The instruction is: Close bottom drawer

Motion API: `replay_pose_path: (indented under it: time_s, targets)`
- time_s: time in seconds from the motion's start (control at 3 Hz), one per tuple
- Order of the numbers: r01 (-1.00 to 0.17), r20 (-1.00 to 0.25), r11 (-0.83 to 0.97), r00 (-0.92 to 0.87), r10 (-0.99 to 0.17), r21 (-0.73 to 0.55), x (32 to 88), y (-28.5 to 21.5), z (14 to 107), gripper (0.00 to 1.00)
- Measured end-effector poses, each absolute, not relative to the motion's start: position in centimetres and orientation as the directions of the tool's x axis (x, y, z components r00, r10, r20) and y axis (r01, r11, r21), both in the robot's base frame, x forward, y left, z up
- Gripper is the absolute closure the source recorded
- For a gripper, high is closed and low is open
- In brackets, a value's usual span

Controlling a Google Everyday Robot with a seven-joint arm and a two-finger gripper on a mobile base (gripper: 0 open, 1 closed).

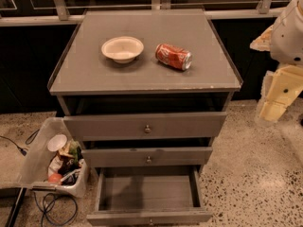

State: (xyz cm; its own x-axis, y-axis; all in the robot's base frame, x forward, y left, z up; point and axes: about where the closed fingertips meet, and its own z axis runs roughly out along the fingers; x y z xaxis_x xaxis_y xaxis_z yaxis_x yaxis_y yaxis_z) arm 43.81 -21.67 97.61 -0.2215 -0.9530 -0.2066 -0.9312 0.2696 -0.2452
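Camera view | bottom drawer [149,193] grey wood, pulled out | end effector [279,96] cream, far rt, state unclear

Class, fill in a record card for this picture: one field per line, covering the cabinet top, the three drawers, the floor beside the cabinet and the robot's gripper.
cabinet top: white bowl upright, left of a red can lying on its side; the two are apart
top drawer: inside not visible
middle drawer: inside not visible
bottom drawer: pulled well out, inside bare
floor, left: plastic bin of mixed items, cables beside it
gripper: right edge, beside the cabinet, touching no drawer
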Motion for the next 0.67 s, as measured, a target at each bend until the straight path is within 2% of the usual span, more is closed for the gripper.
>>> replay_pose_path:
  time_s: [0.33, 0.67]
  targets:
    - [-0.927, -0.216, 0.279, -0.228, -0.949, -0.250, 43.8, -21.7, 97.4, 0.00]
    - [-0.916, -0.260, 0.325, -0.263, -0.929, -0.235, 43.3, -22.4, 95.4, 0.18]
